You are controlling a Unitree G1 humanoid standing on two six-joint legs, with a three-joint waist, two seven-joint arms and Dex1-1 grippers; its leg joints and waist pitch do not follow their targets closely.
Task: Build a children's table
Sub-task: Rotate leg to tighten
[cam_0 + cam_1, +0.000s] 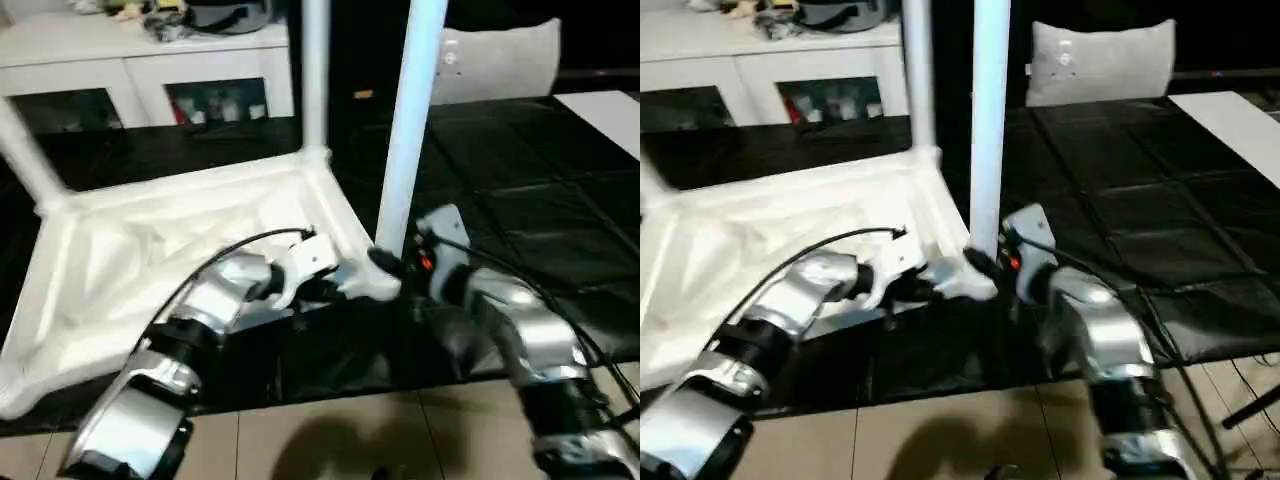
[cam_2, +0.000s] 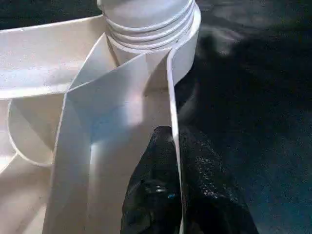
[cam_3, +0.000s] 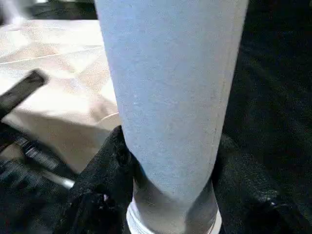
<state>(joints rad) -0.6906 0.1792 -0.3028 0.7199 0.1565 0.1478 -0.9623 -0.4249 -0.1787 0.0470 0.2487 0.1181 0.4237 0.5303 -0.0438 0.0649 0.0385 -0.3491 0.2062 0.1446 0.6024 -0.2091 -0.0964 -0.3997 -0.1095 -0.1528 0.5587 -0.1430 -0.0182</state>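
While left end effector (image 2: 175,161) pinching tabletop rim (image 2: 170,87), right end effector (image 3: 168,185) around leg (image 3: 170,87).

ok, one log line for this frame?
left gripper: shut on tabletop rim | right gripper: around upright leg at near corner socket

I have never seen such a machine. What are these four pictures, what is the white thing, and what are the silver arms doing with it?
This is a humanoid robot building a children's table. The two wide pictures come from cameras on its head, looking down over its silver forearms. The two close pictures come from cameras on its wrists.

The white tabletop lies upside down on a black mat, ribs facing up. Legs already stand in some of its corners.

The left gripper is pinched shut on the tabletop's thin side wall, one finger on each side. The right gripper is closed around the near leg, low down where it enters the corner socket.
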